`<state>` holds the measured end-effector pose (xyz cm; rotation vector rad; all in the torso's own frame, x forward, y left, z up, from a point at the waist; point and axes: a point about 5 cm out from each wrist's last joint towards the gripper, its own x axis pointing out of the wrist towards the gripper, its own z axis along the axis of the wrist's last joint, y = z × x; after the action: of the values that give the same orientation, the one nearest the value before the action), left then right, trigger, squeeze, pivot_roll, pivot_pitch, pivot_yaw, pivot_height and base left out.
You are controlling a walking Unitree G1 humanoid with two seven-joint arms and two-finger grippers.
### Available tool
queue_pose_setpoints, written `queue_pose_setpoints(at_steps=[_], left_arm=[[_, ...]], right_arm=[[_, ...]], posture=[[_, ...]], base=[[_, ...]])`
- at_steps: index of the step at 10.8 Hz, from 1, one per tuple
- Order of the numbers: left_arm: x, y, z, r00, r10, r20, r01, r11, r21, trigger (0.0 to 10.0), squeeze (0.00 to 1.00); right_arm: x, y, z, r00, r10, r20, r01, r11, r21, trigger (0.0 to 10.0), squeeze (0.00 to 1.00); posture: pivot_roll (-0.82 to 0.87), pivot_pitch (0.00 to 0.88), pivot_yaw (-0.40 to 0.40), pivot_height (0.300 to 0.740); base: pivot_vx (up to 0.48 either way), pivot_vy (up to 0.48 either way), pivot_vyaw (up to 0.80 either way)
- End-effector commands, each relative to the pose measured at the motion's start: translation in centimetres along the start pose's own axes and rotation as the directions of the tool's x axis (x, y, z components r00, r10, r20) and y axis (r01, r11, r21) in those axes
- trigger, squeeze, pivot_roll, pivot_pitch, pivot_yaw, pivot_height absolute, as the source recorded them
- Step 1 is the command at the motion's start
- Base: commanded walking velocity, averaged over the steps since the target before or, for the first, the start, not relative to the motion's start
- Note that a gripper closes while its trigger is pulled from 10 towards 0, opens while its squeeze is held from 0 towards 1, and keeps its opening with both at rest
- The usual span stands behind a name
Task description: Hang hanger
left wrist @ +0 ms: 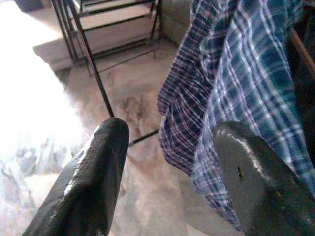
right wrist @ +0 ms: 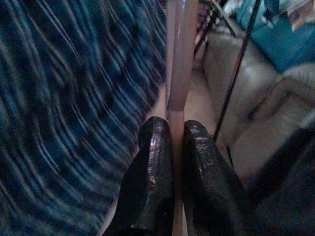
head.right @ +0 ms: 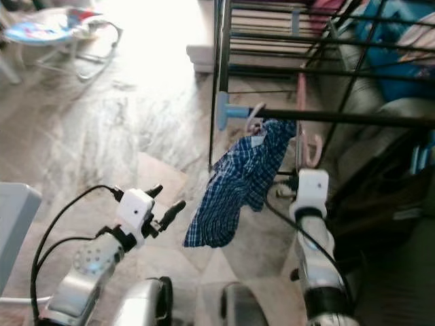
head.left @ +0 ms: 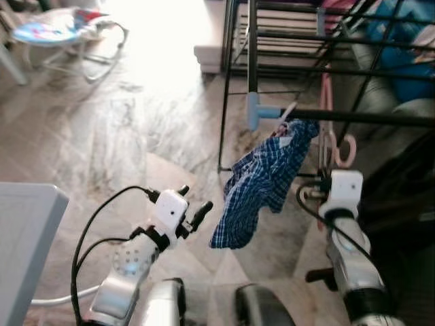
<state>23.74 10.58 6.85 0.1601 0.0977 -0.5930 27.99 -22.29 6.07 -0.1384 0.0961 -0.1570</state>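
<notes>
The right gripper (right wrist: 176,142) is reached up and forward with its jaws clamped tight on the pink hanger (right wrist: 179,54), which hangs by its hook off the black rail (head.left: 367,117) of the drying rack with a blue plaid shirt (head.left: 262,180) hanging beside it. The left gripper (head.left: 192,204) is held out bent at the elbow just beside the shirt's lower edge, jaws apart and not touching the fabric.

Two silver arms rise from the bottom of the frame. The left arm has a round perforated joint disc, a black collar, and a white boxy wrist block; two black cables loop from that block back along the arm. Its left tool (head.left: 192,202) carries long black fingers (left wrist: 83,187) with rounded, glossy tips. The right arm ends in a similar white block, trailing one black cable, above the right tool (right wrist: 171,129).
</notes>
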Motion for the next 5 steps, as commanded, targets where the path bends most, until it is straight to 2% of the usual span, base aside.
queue_pose_setpoints(at_steps=[1,3,5], left_arm=[[-0.4,-0.9,-0.9,0.999,-0.012,-0.03,0.011,1.0,-0.008,10.0,0.0],[-0.4,-1.0,-0.8,0.999,-0.022,-0.031,0.023,1.0,0.008,10.0,0.0],[-0.3,-0.4,-0.9,0.999,0.0,-0.037,0.001,1.0,0.018,10.0,0.0]], right_arm=[[-0.7,-0.3,-0.3,1.0,-0.016,0.004,0.016,1.0,0.011,10.0,0.0],[-0.5,-0.5,0.8,0.998,-0.039,0.052,0.037,0.999,0.037,10.0,0.0],[1.4,-1.1,2.6,0.998,-0.016,0.064,0.015,1.0,0.017,10.0,0.0]], posture=[[0.0,0.224,-0.055,0.74],[0.01,0.224,-0.051,0.74],[0.01,0.225,-0.049,0.74]], base=[[0.0,0.0,0.0],[0.0,0.0,0.0],[0.0,0.0,0.0]])
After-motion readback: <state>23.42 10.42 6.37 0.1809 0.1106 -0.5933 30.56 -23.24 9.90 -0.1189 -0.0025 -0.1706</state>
